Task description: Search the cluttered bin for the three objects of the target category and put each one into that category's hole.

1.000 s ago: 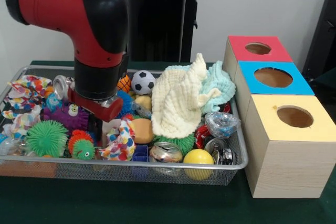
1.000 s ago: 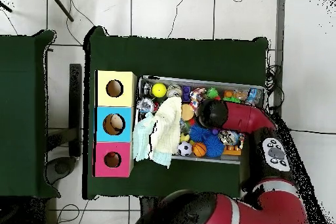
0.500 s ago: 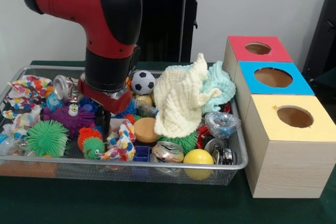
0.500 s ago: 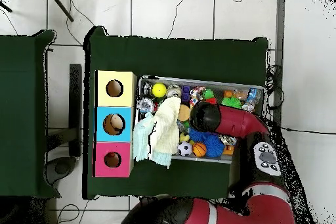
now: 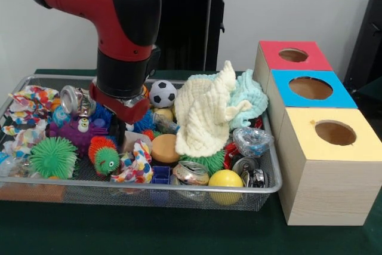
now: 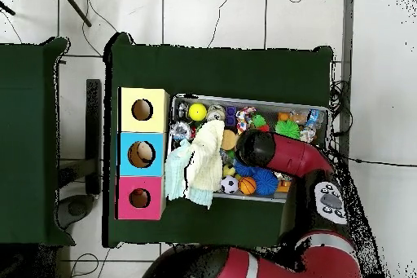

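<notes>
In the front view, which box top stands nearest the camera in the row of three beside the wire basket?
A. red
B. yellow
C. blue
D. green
B: the yellow-topped box stands at the front of the row, with the blue-topped box behind it and the red-topped box farthest back, all beside the wire basket.

Found no readable text, label, brand, number or sign anywhere. Printing on the crushed cans (image 5: 190, 172) at about 5 o'clock in the wire basket (image 5: 179, 190) was too small and blurred to read. Tops of the coloured boxes (image 5: 310, 88) bore no lettering.
</notes>
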Motion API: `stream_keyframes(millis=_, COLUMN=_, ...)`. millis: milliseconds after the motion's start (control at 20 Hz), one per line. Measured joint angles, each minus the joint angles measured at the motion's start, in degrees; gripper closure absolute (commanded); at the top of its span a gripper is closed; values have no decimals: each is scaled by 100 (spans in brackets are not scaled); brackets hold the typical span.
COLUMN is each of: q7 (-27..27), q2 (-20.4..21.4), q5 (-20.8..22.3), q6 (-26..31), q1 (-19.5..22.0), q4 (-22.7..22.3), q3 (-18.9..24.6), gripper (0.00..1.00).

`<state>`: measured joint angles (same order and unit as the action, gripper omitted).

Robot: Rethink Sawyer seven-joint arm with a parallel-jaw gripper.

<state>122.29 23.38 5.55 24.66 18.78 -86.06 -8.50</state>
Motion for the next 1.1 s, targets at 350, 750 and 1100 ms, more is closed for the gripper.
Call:
stream_keyframes(millis=350, q7=1, q2=36, q5=-298, q6=0, q1=-298, q4=-141, q3=-302, gripper=100)
stream_keyframes(millis=750, q7=26, q2=58, q5=-763, q6=2, q1=-749, q4=-358, q3=-667, gripper=100)
stream_keyframes(millis=1100, q7=40, q2=27, q5=-1283, q6=2, q1=-1043, q4=-623, q3=-760, gripper=100)
